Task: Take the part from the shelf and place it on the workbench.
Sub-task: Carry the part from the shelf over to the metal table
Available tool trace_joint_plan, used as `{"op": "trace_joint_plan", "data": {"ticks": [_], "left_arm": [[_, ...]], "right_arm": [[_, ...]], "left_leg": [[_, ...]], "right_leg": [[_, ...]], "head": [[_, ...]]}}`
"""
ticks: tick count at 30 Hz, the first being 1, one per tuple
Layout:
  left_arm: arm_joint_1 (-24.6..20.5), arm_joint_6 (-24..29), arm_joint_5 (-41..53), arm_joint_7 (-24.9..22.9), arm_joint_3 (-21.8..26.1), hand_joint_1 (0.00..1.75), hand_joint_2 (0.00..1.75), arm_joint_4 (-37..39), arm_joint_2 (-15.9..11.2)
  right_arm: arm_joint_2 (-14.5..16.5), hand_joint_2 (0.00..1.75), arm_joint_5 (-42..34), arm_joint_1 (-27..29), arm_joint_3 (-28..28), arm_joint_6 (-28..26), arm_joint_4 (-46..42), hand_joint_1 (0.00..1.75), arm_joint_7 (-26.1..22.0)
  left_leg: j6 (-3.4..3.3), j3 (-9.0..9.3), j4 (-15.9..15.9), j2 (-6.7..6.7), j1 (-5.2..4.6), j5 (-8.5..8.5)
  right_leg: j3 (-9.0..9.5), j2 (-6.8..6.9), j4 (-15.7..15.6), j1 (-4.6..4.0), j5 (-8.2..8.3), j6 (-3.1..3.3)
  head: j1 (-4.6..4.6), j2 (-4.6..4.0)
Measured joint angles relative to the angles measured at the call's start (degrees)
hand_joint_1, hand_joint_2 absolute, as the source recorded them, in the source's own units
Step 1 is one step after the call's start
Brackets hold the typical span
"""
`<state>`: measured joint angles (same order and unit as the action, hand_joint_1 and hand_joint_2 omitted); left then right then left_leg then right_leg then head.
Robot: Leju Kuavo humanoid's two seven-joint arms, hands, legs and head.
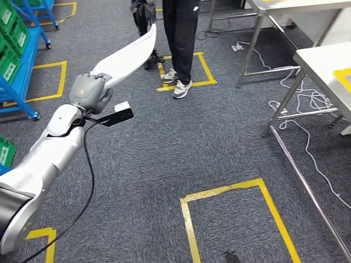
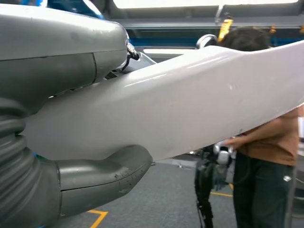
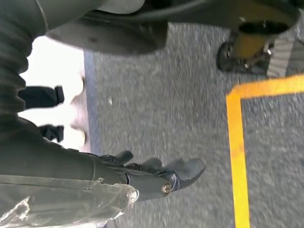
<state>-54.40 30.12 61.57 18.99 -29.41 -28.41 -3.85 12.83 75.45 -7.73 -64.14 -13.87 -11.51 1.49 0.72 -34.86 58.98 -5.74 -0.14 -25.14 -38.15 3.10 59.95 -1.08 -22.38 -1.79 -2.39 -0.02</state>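
A grey carpet floor (image 1: 165, 164) is marked with yellow tape rectangles (image 1: 232, 219), one at the lower centre of the head view and others further up. At the upper centre, a person (image 1: 180, 38) in dark trousers and pale trainers is seen standing on one of them. White cables (image 1: 298, 104) are trailed across the floor at the right, under metal-legged tables (image 1: 318, 60). Green bins (image 1: 10, 41) are held in a blue rack (image 1: 22, 82) at the upper left.

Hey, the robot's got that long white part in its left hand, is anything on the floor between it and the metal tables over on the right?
The left hand holds the white part. A person stands just beyond its far tip, and white cables trail on the carpet under the tables. Otherwise the carpet toward them looks open.
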Motion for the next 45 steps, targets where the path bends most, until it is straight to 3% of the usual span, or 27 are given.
{"op": "trace_joint_plan", "data": {"ticks": [2, 3, 5, 7, 8, 9, 11, 12, 14, 15, 17, 18, 19, 21, 23, 24, 26, 28, 30, 32, 34, 36, 38, 39, 41, 43, 45], "left_arm": [[0.0, -0.2, 0.1, -0.2, 0.0, 1.75, 1.75, -0.3, 0.0], [0.0, -0.3, 0.1, -0.3, -0.1, 1.75, 1.75, -0.4, 0.0], [-0.1, -0.4, 0.2, -0.5, -0.1, 1.75, 1.75, -0.6, -0.1], [0.1, -0.6, 0.2, -0.6, -0.2, 1.75, 1.75, -0.6, -0.3], [0.2, -0.7, 0.2, -0.6, -0.2, 1.75, 1.75, -0.6, -0.4], [0.3, -0.7, 0.2, -0.7, -0.2, 1.75, 1.75, -0.6, -0.4], [0.2, -0.8, 0.2, -0.8, -0.2, 1.75, 1.75, -0.6, -0.4], [0.1, -0.8, 0.2, -0.8, -0.2, 1.75, 1.75, -0.6, -0.4], [-0.1, -0.8, 0.2, -0.8, -0.2, 1.75, 1.75, -0.7, -0.4], [-0.2, -0.8, 0.2, -0.8, -0.3, 1.75, 1.75, -0.7, -0.3], [-0.3, -0.8, 0.2, -0.8, -0.4, 1.75, 1.75, -0.8, 0.0], [-0.4, -0.8, 0.2, -0.9, -0.4, 1.75, 1.75, -0.9, 0.2], [-0.5, -0.8, 0.2, -0.8, -0.4, 1.75, 1.75, -1.0, 0.3], [-0.7, -0.9, 0.2, -0.7, -0.4, 1.75, 1.75, -1.1, 0.4], [-0.7, -1.1, 0.2, -0.5, -0.4, 1.75, 1.75, -1.2, 0.7], [-0.7, -1.1, 0.2, -0.5, -0.5, 1.75, 1.75, -1.1, 1.0], [-0.9, -1.1, 0.3, -0.5, -0.6, 1.75, 1.75, -1.1, 1.7], [-1.2, -1.1, 0.3, -0.5, -0.7, 1.75, 1.75, -1.1, 2.0], [-1.5, -1.1, 0.2, -0.5, -0.8, 1.75, 1.75, -1.1, 2.1], [-1.5, -1.0, 0.2, -0.5, -0.9, 1.75, 1.75, -1.1, 2.3], [-1.6, -1.0, 0.2, -0.5, -1.1, 1.75, 1.75, -1.1, 2.5], [-1.6, -1.0, 0.2, -0.5, -1.3, 1.75, 1.75, -1.1, 2.4], [-1.4, -1.0, 0.2, -0.4, -1.4, 1.75, 1.75, -1.0, 2.2], [-1.2, -1.0, 0.2, -0.4, -1.4, 1.75, 1.75, -0.9, 2.2], [-1.2, -1.0, 0.2, -0.4, -1.4, 1.75, 1.75, -0.8, 2.2], [-1.4, -1.0, 0.2, -0.4, -1.4, 1.75, 1.75, -0.8, 2.2], [-1.5, -1.0, 0.2, -0.4, -1.5, 1.75, 1.75, -0.8, 2.2]], "right_arm": [[0.2, 1.75, -0.1, 0.0, 0.0, 0.0, 0.0, 0.0, 0.0], [0.2, 1.75, -0.1, 0.0, 0.0, 0.0, 0.0, 0.0, -0.1], [0.3, 1.75, -0.1, -0.2, 0.0, 0.0, 0.0, 0.0, 0.0], [0.3, 1.75, -0.1, -0.3, 0.0, 0.0, 0.0, 0.0, 0.0], [0.3, 1.75, -0.1, -0.3, 0.0, 0.0, 0.0, 0.0, -0.1], [0.3, 1.75, -0.1, -0.3, 0.0, 0.0, 0.0, 0.0, -0.1], [0.4, 1.75, -0.1, -0.3, 0.0, 0.0, 0.0, 0.0, -0.1], [0.3, 1.75, -0.1, -0.4, 0.0, 0.0, 0.0, 0.0, -0.1], [0.3, 1.75, -0.1, -0.3, 0.0, 0.0, 0.0, 0.0, -0.1], [0.3, 1.75, -0.1, -0.3, 0.0, 0.0, 0.0, 0.0, -0.1], [0.3, 1.75, -0.1, -0.2, 0.0, 0.0, 0.0, 0.0, -0.2], [0.3, 1.75, -0.1, -0.2, 0.0, 0.0, 0.0, 0.0, -0.3], [0.3, 1.75, -0.1, -0.3, 0.0, -0.1, 0.0, 0.0, -0.3], [0.2, 1.75, -0.5, -0.3, 0.0, -0.4, 0.0, 0.0, -0.5], [0.0, 1.75, -1.0, -0.3, -0.1, -0.6, 0.0, 0.0, -0.9], [0.0, 1.75, -1.1, -0.3, -0.1, -0.7, 0.0, 0.0, -1.0], [-0.1, 1.75, -1.2, -0.1, -0.1, -0.7, 0.0, 0.0, -1.1], [-0.1, 1.75, -1.2, 0.0, -0.1, -0.7, 0.0, 0.0, -1.1], [-0.1, 1.75, -1.2, 0.1, -0.1, -0.6, 0.0, 0.0, -1.1], [-0.1, 1.75, -1.2, 0.3, -0.1, -0.6, 0.0, 0.0, -1.2], [-0.1, 1.75, -1.2, 0.3, -0.1, -0.7, 0.0, 0.0, -1.2], [-0.1, 1.75, -1.2, 0.1, -0.1, -0.7, 0.0, 0.0, -1.1], [-0.1, 1.75, -1.2, 0.2, -0.1, -0.7, 0.0, 0.0, -1.1], [-0.1, 1.75, -1.2, 0.2, -0.1, -0.7, 0.0, 0.0, -1.1], [-0.1, 1.75, -1.2, 0.5, -0.1, -0.7, 0.0, 0.0, -1.1], [-0.1, 1.75, -1.2, 0.5, -0.1, -0.7, 0.0, 0.0, -1.1], [-0.1, 1.75, -1.2, 0.5, -0.1, -0.7, 0.0, 0.0, -1.1]], "left_leg": [[0.58, 0.12, -0.1, -0.42, 0.13, -0.22], [0.79, -0.15, 0.5, 0.45, 0.24, -0.82], [1.05, -2.34, 5.2, 3.55, 0.43, -3.59], [1.2, -6.01, 12.5, 5.31, 0.46, -6.56], [1.28, -7.25, 14.7, 5.53, 0.49, -6.88], [1.37, -7.59, 14.9, 5.64, 0.56, -6.15], [1.7, -5.33, 9.8, 6.52, 0.94, -2.4], [1.99, -3.52, 6.2, 7.94, 1.32, -0.76], [2.01, -1.05, 1.3, 10.27, 1.82, 0.43], [1.72, -0.64, 0.5, 10.6, 1.8, 0.25], [0.78, -0.52, 0.2, 9.13, 1.67, 0.31], [0.35, -0.46, 0.2, 8.41, 1.7, 0.42], [-0.04, -0.4, 0.1, 7.67, 1.72, 0.49], [-0.55, -0.34, 0.1, 6.33, 1.45, 0.45], [-0.76, -0.29, 0.1, 4.84, 1.16, 0.33], [-0.81, -0.24, 0.1, 4.08, 1.06, 0.24], [-0.75, 0.09, 0.1, 2.6, 0.88, -0.06], [-0.39, 0.47, 0.2, 1.18, 0.48, -0.52], [0.02, 0.7, 0.1, -0.13, 0.04, -0.83], [0.47, 0.96, 0.0, -1.11, 0.0, -1.11], [0.99, 0.44, 1.5, 1.05, 0.28, -2.39], [1.24, -2.39, 7.2, 4.42, 0.47, -5.3], [1.3, -6.25, 14.0, 5.4, 0.48, -7.6], [1.3, -7.34, 15.4, 5.51, 0.5, -7.38], [1.3, -6.48, 12.2, 5.93, 0.63, -4.04], [1.51, -3.23, 5.0, 8.4, 1.18, -0.38], [1.39, -1.29, 0.9, 10.33, 1.51, 0.53]], "right_leg": [[-0.15, -1.43, -0.3, 0.07, 0.35, 0.69], [-0.1, -2.09, -0.5, 0.2, 0.53, 1.01], [0.08, -3.38, -0.9, 0.54, 0.8, 1.55], [0.08, -4.95, -0.9, 0.64, 0.88, 1.81], [0.08, -5.88, -0.9, 0.7, 0.92, 1.81], [0.08, -6.87, -0.9, 0.79, 0.98, 1.73], [0.07, -8.69, -0.7, 1.14, 1.09, 1.33], [-0.06, -9.49, -0.5, 1.22, 1.09, 0.98], [-0.61, -10.98, -0.2, 1.4, 1.18, 0.19], [-0.9, -11.7, -0.3, 1.51, 1.34, -0.23], [-1.35, -12.66, -0.6, 1.77, 1.73, -0.97], [-1.68, -11.66, -0.2, 1.64, 1.49, -1.24], [-2.5, -9.83, 1.3, 1.45, 0.6, -1.46], [-5.61, -5.48, 8.0, 1.13, -2.75, -1.73], [-8.74, -4.01, 14.6, 1.15, -5.26, -1.79], [-9.03, -3.84, 15.4, 1.14, -5.13, -1.72], [-6.16, -3.02, 10.4, 1.03, -2.3, -1.39], [-2.11, -0.12, 3.2, 0.42, 0.12, -0.82], [-0.75, 1.15, 0.3, -0.11, 0.57, -0.08], [-0.87, -0.53, 0.1, -0.02, 0.78, 0.66], [-0.66, -2.03, -0.3, 0.31, 0.93, 1.22], [-0.46, -3.44, -0.5, 0.58, 1.02, 1.65], [-0.45, -5.16, -0.5, 0.66, 1.06, 1.87], [-0.44, -6.15, -0.5, 0.71, 1.09, 1.86], [-0.39, -8.08, -0.5, 0.93, 1.2, 1.61], [-0.6, -9.79, -0.2, 1.1, 1.25, 1.03], [-1.11, -11.34, -0.1, 1.23, 1.36, 0.29]], "head": [[0.05, 0.0], [0.09, 0.0], [0.28, 0.0], [0.38, 0.0], [0.39, 0.0], [0.4, 0.0], [0.4, 0.0], [0.4, 0.0], [0.44, 0.0], [0.5, 0.0], [0.67, 0.0], [0.51, 0.0], [0.2, 0.0], [-0.41, 0.0], [-0.5, 0.0], [-0.51, 0.0], [-0.51, 0.0], [-0.48, 0.0], [-0.43, 0.0], [-0.39, 0.0], [-0.24, 0.0], [0.0, 0.0], [0.17, 0.0], [0.24, 0.0], [0.3, 0.0], [0.32, 0.0], [0.34, 0.0]]}}
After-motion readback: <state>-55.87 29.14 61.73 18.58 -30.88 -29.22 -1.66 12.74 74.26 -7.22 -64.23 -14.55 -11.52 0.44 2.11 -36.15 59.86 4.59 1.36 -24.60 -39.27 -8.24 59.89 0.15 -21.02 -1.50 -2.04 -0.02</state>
